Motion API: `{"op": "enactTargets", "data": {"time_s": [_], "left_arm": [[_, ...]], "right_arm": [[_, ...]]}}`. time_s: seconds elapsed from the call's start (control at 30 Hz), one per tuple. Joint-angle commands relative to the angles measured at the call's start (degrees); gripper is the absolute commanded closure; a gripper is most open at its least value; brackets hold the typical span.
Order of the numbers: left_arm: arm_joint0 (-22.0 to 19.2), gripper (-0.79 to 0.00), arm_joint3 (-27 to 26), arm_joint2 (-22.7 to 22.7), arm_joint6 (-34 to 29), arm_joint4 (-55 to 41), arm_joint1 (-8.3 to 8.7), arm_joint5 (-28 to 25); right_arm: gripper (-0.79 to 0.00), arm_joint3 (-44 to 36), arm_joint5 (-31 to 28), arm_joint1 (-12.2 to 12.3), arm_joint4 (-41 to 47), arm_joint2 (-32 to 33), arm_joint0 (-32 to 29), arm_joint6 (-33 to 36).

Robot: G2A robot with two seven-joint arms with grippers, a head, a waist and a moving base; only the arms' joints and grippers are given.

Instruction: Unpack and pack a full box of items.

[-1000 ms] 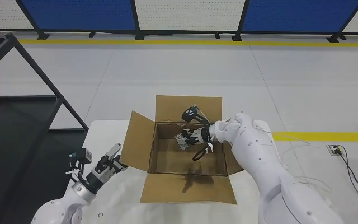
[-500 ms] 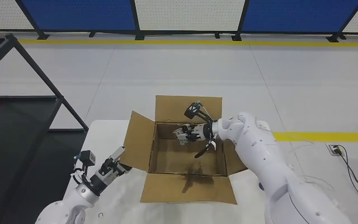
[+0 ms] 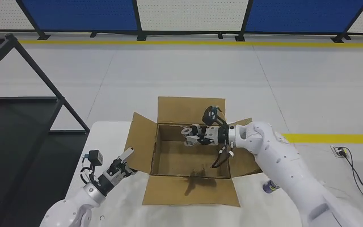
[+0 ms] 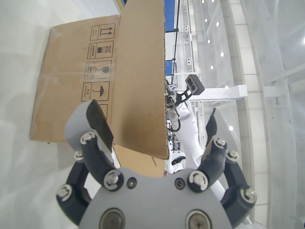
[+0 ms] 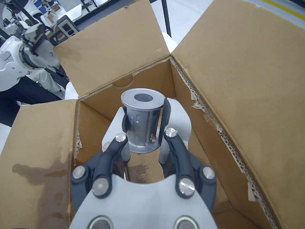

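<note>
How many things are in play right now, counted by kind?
Cardboard box: 1, flaps open
Metal flanged cylinder: 1, held by the right gripper over the box's opening
Small blue item: 1, beside the box near the right arm, too small to identify
Total: 3

The top view looks steeply down on the table point(image 3: 105, 136) and whole open box point(image 3: 190, 109). The left wrist camera faces its outer flap closely; the right peers inside from just above (all three share the box)
</note>
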Motion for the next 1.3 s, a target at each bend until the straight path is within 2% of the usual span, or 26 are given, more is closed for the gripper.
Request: {"op": "enactTargets", "data": {"time_s": [0.0,0.1,0.23,0.3,0.4,0.57,0.77,0.87,1.27], "left_arm": [[-0.1,-0.785,0.1,0.1,0.0,0.0,0.0,0.0],[-0.2,-0.785,0.3,0.2,0.1,0.0,0.01,0.0],[-0.2,-0.785,0.5,0.3,0.2,0.0,0.03,0.0],[-0.2,-0.785,0.6,0.2,0.3,-0.1,0.04,0.0],[-0.3,-0.785,0.8,0.3,0.3,-0.1,0.05,0.0],[-0.8,-0.785,0.7,0.9,0.4,0.3,0.03,0.3],[-1.5,-0.785,1.1,1.9,0.4,0.7,-0.02,0.8],[-1.7,-0.785,1.2,2.1,0.5,1.0,-0.02,1.1],[-1.7,-0.785,1.1,2.1,0.6,1.4,0.01,1.0]], "right_arm": [[0.0,-7.0,0.8,3.1,-1.4,3.4,-2.7,0.4],[0.0,-21.4,5.1,7.9,-3.4,10.5,-9.9,2.2],[0.0,-40.9,9.2,13.6,-5.0,22.5,-22.5,5.7],[0.0,-48.0,8.9,15.6,-4.9,28.5,-28.8,6.3],[0.0,-54.2,5.7,17.8,-3.9,36.4,-36.6,6.1],[0.0,-57.8,0.0,19.9,-1.9,46.3,-45.9,3.5],[0.0,-60.8,0.0,21.5,-0.6,53.8,-54.4,0.1],[0.0,-60.0,0.0,22.4,1.3,56.0,-57.7,1.0],[0.0,-60.0,0.0,22.4,1.3,56.0,-57.7,1.0]]}}
